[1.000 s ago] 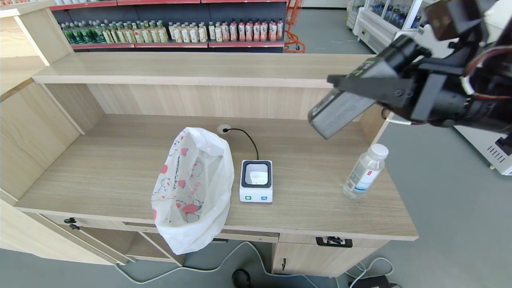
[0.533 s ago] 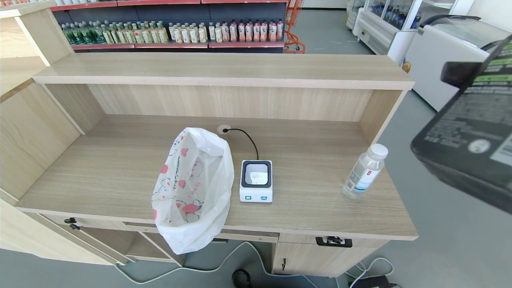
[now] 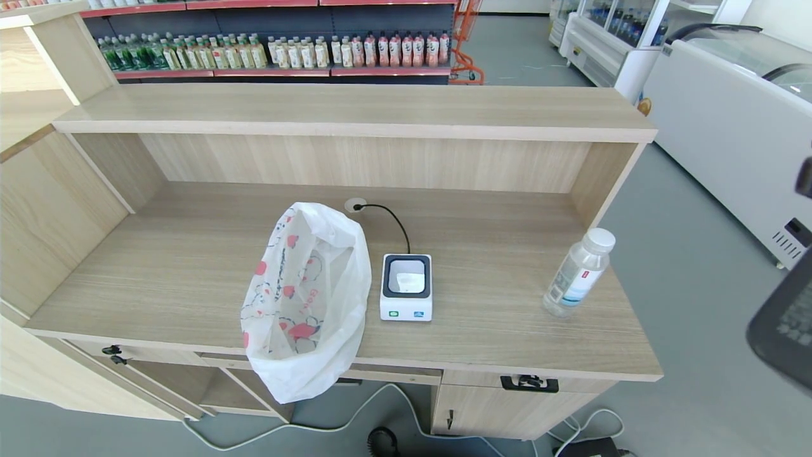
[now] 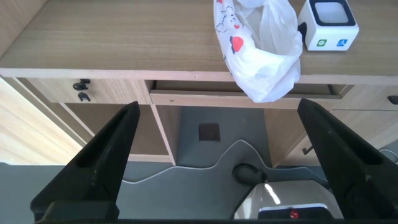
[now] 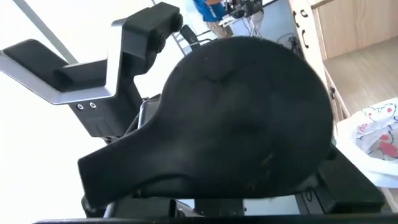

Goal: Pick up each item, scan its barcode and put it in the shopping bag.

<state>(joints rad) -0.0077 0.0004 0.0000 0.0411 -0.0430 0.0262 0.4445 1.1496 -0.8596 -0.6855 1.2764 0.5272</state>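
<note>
**A:** Five entries, largest first. One?
**B:** Table (image 3: 495, 254), pale wood, with a raised shelf (image 3: 355, 108) along its back.
**A:** Two?
**B:** Shopping bag (image 3: 304, 298), white with red print, mouth open. It stands at the table's front edge and sags over it. The left hand (image 4: 217, 106) hangs above and in front of that edge, fingers spread wide, holding nothing, well apart from the bag.
**A:** Three?
**B:** Dark pack (image 3: 781, 330), in the air off the table's right side, gripped by the right hand (image 5: 230, 149) and close up in the right wrist view.
**A:** Four?
**B:** Water bottle (image 3: 578, 273), clear with a white cap, upright near the table's right front corner, between scanner and pack. Neither hand touches it.
**A:** Five?
**B:** Scanner (image 3: 406, 287), a white box with its dark window facing up, just beside the bag. A black cable (image 3: 394, 222) runs from it toward the back.
</note>
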